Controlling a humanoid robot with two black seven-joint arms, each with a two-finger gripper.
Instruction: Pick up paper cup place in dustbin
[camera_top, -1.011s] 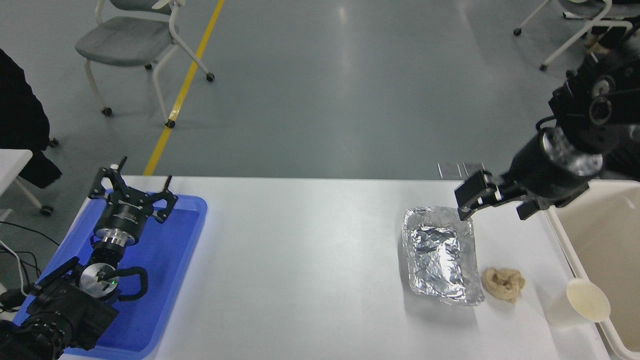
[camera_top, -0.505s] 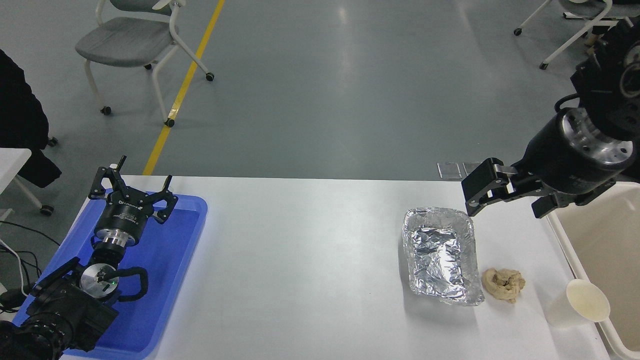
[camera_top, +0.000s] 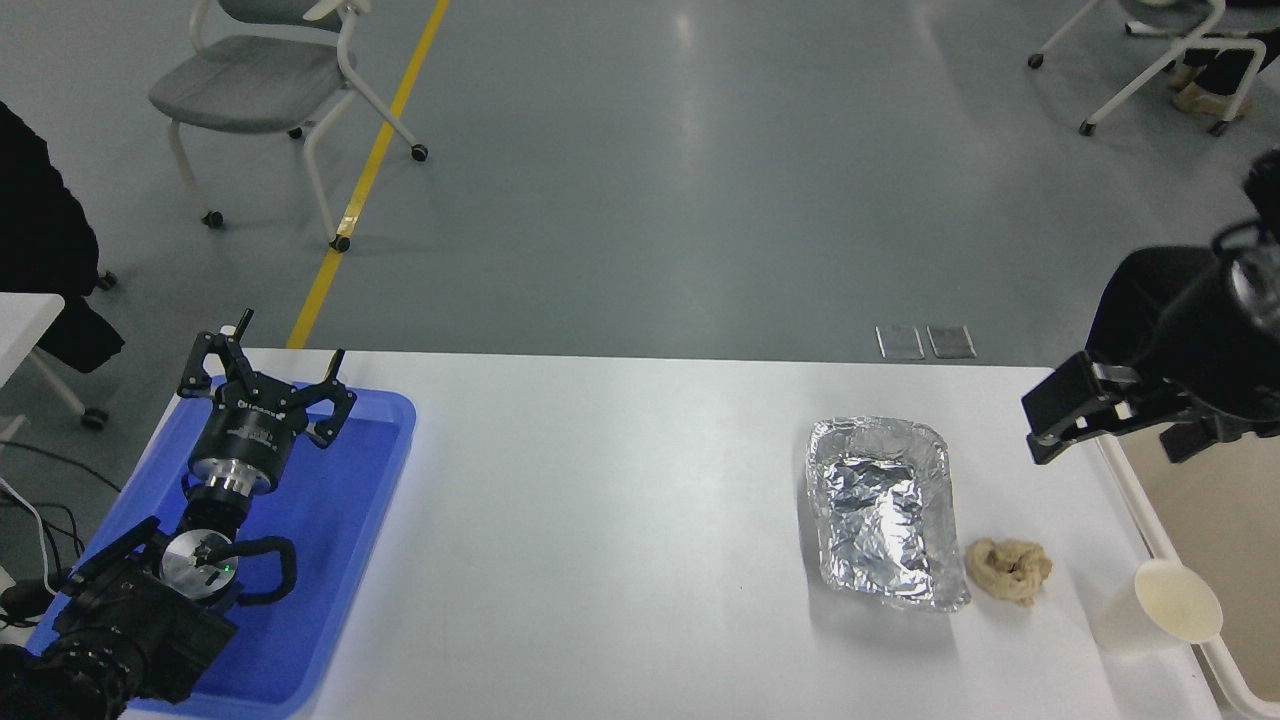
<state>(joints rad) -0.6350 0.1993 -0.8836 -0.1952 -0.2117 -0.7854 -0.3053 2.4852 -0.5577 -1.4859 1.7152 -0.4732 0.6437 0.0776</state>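
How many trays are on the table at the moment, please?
2: a blue tray at the table's left end, under the parked left gripper, and a crinkled foil tray towards the right, beside a tan paper wad.

Right gripper (camera_top: 1130, 425) aloft, jaws apart

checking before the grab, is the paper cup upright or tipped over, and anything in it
Upright. The paper cup stands on its base near the dustbin, round rim up, and the cream inside shows empty.
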